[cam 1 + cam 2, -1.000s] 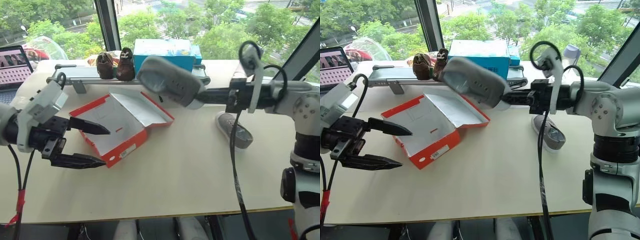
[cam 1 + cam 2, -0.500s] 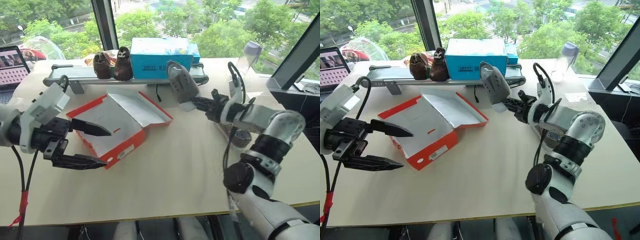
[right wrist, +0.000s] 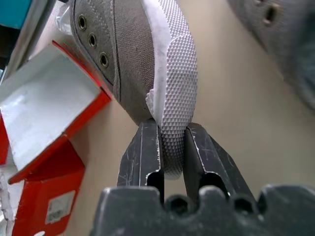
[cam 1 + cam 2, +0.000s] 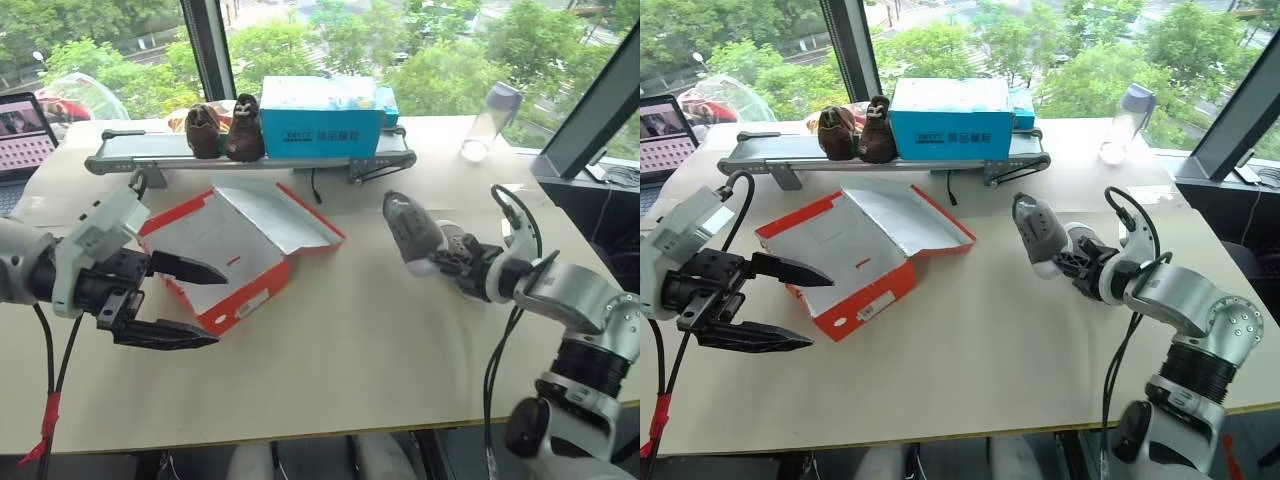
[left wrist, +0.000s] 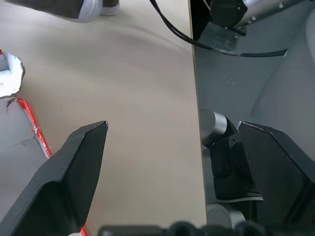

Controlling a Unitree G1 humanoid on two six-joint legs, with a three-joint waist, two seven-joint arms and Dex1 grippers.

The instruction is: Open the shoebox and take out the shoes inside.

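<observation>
The shoebox (image 4: pixel 855 262) lies open on the table (image 4: pixel 970 370), lid folded back, its white inside bare. One shoe (image 4: pixel 1038 233) is in the right gripper (image 3: pixel 167 147), whose two fingers are clamped on the edge of its white sole; it hangs low over the table to the right of the box, heel tilted up toward the window. The second shoe (image 3: pixel 285 44) appears to lie on the table just beyond it, though it shows only as a blurred grey shape in the right wrist view. The left gripper (image 4: pixel 180 300) hovers at the near left corner of the box with its fingers spread wide and nothing between them.

Both shoes are out of the box, so the step in hand looks like setting down the second one. The next move calls for lowering the shoe until its sole meets the table beside its mate, clear of the box, then parting the fingers and drawing back without dragging it.

A brown pair (image 4: pixel 860 130) and a blue box (image 4: pixel 955 118) sit on a rack (image 4: pixel 770 152) by the window.
</observation>
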